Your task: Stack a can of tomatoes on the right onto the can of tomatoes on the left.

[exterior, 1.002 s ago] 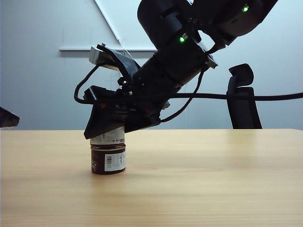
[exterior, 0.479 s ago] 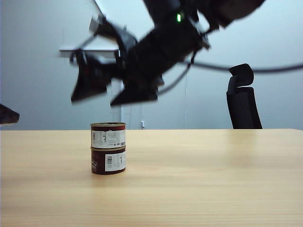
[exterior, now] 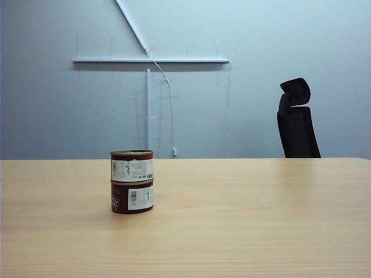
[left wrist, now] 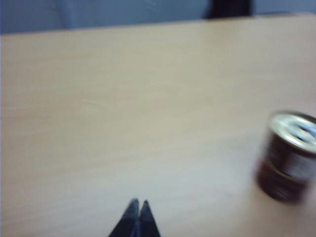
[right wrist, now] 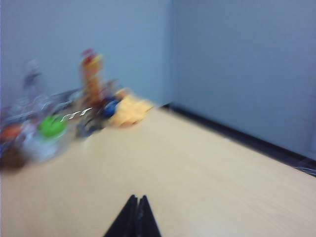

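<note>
Two short cylindrical metal cans of tomatoes stand stacked on the pale wooden worktop (exterior: 243, 220), left of its middle: the upper can (exterior: 132, 166), white-labelled with a dark rim, sits squarely on the dark brown lower can (exterior: 132, 198), touching it, both upright. Left gripper (left wrist: 138, 203) hovers over bare worktop with its black fingertips pressed together, holding nothing, the stack off to one side and well apart. Right gripper (right wrist: 137, 198) also has fingertips pressed together and empty, above bare worktop; blurred coloured clutter (right wrist: 64, 118) lies near the far edge, and neither arm shows in the exterior view.
</note>
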